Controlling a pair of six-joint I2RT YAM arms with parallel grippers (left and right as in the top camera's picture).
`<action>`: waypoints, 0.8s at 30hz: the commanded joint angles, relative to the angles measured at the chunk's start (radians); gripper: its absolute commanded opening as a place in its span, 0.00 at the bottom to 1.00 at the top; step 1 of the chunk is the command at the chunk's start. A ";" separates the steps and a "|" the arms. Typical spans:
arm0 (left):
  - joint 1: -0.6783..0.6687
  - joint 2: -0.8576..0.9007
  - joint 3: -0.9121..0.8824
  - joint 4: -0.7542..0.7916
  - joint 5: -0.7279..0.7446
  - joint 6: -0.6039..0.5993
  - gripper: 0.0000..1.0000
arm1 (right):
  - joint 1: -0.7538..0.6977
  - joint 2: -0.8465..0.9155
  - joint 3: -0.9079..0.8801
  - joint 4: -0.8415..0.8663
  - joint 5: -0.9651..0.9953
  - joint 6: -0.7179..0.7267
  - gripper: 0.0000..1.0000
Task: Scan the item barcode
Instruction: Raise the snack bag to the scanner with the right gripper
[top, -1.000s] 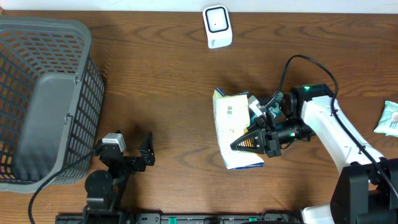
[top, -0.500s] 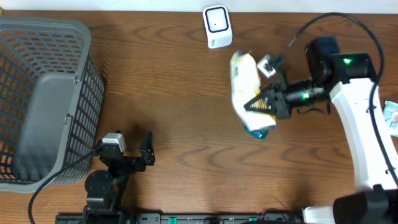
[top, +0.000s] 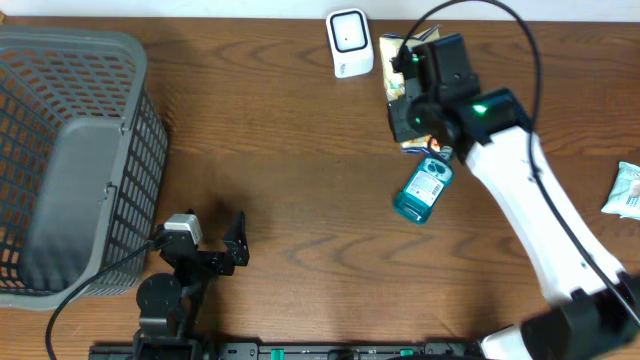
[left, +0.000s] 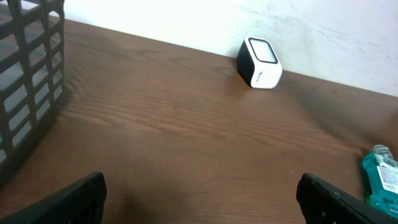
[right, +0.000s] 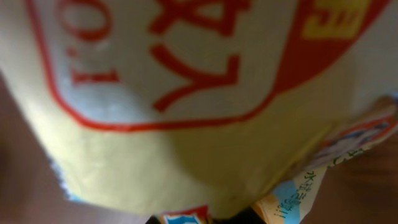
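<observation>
Scanning step: I am holding yellow bag just beside scanner, with right fingers squeezing shut on it. Left fingers are sitting wide open, holding nothing. Barcode is not showing. Next, I am guessing, bag needs turning till stripes face scanner.

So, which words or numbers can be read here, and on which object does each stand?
On the yellow packet: large red print, cropped and blurred, unreadable.
On the teal bottle: label print too small to read.
On the white scanner: small print, too small to read.
Nothing can be quoted with certainty.
</observation>
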 joint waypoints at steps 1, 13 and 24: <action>-0.003 -0.002 -0.018 -0.021 0.013 0.013 0.98 | -0.001 0.131 0.071 0.017 0.018 0.049 0.01; -0.003 -0.002 -0.018 -0.021 0.013 0.013 0.98 | -0.023 0.691 0.828 -0.189 0.060 0.037 0.01; -0.003 -0.002 -0.018 -0.021 0.013 0.013 0.98 | -0.022 0.853 0.971 -0.126 0.075 0.037 0.01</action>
